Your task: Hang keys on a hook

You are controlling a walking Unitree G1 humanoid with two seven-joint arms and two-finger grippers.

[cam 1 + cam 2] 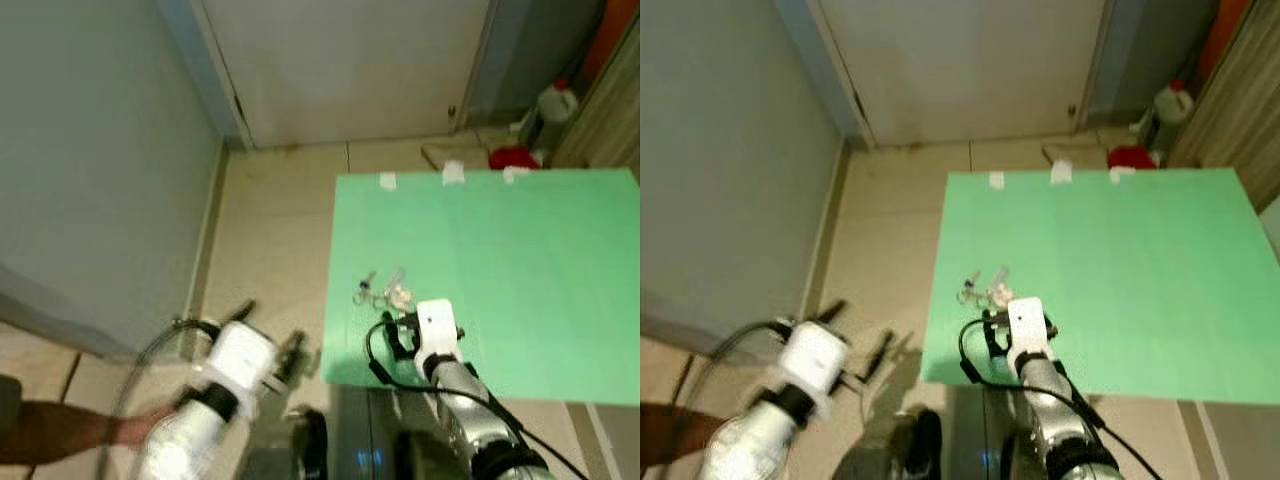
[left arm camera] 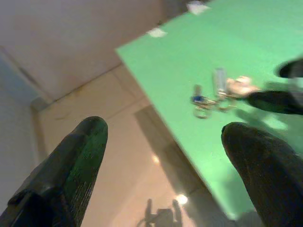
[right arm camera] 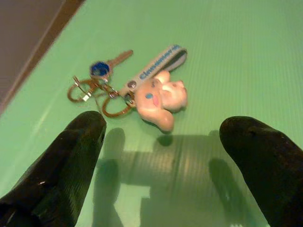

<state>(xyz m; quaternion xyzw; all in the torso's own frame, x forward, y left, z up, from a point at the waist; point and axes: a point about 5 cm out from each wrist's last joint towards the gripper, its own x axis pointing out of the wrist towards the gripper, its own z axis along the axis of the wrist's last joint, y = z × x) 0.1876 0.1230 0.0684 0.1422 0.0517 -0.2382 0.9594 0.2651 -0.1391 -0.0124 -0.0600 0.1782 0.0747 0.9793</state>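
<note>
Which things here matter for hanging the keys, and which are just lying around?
For the job:
keys with pink charm and strap tag
right hand, open above them

Lying about:
green mat
white jug
red item
left hand, open, off the mat

A green mat on a table near a door

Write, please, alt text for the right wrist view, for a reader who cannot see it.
A bunch of keys lies on a green mat, joined by rings to a grey strap and a small pale pink bear charm. The right pincer is open, just short of the charm, its two black fingers spread wide.
</note>
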